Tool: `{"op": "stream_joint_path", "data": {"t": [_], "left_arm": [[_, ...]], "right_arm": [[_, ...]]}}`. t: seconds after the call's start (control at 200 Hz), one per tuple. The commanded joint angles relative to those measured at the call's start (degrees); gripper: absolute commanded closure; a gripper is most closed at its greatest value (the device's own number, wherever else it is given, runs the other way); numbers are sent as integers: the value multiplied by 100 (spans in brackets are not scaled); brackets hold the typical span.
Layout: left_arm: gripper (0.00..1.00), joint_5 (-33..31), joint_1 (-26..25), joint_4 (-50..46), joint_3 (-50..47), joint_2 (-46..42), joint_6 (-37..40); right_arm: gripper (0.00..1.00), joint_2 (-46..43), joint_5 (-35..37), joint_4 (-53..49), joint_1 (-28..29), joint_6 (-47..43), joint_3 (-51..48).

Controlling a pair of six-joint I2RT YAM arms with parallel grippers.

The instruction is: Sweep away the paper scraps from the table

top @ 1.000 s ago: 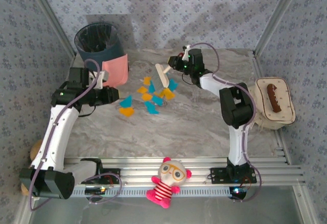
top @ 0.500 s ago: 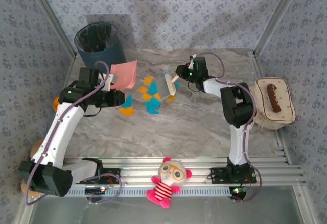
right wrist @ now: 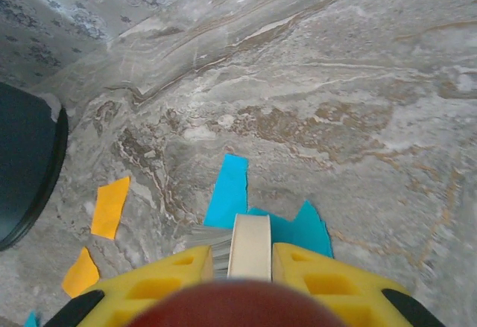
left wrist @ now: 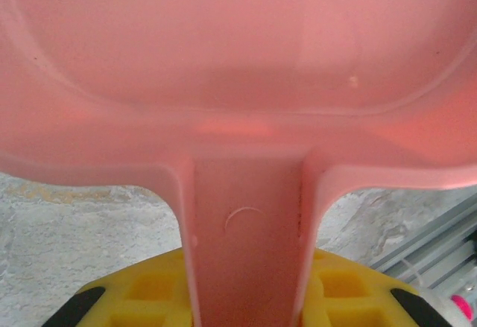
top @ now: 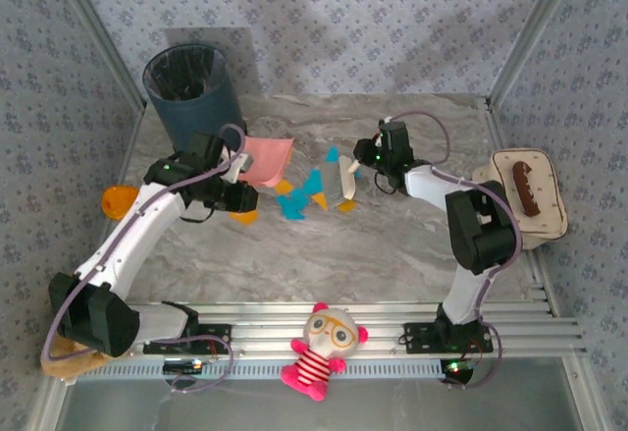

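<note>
Overhead view of a marble-patterned table (top: 373,254) with two robot arms bolted at its near edge. A plush doll (top: 324,348) lies on the rail between their bases.

In the middle of the table, a loose cluster of paper scraps (top: 302,195), cyan and orange-yellow, lies between two tools. On the left, the left gripper (left wrist: 250,301) is pinched on the handle of a pink dustpan (top: 267,156), whose mouth faces right toward the cluster. One orange scrap lies on the near side of that wrist, outside the pan's mouth. On the right, the right gripper (right wrist: 250,264) is clamped on the white handle of a small brush (top: 340,178), with its bristles down at the right side of the scraps. From the right wrist, cyan pieces lie just ahead of the bristles and two orange ones lie farther left. At the far left corner stands a dark bin (top: 191,87).

The step in hand looks like brushing the scraps leftward into the pan. To do it well, the pan's lip should press flat on the table, though whether it touches now is hard to tell from above. The brush should make short, low strokes toward the pan's mouth. Gathering the stragglers first would help the light paper slide in rather than flick past or under the lip.
</note>
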Motion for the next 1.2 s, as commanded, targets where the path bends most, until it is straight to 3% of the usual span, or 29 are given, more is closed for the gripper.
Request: {"op": "stream_joint_path", "data": {"t": [0.0, 0.1, 0.275, 0.61, 0.944, 1.194], "left_arm": [[100, -293, -157, -198, 7, 70, 224], [100, -329, -227, -197, -22, 143, 255], [100, -419, -365, -277, 33, 262, 331], [100, -660, -531, -324, 9, 403, 493], [100, -956, -613, -357, -103, 396, 502], [100, -1044, -676, -374, -150, 394, 499]], "right_arm": [[100, -479, 849, -695, 215, -358, -283], [100, -796, 1232, -898, 435, -431, -387], [100, -1146, 1269, -1074, 608, -518, -416], [100, -1862, -74, -556, 285, -613, -541], [100, -572, -1071, 174, -370, -99, 428], [100, 476, -1075, 370, -470, 318, 1318]]}}
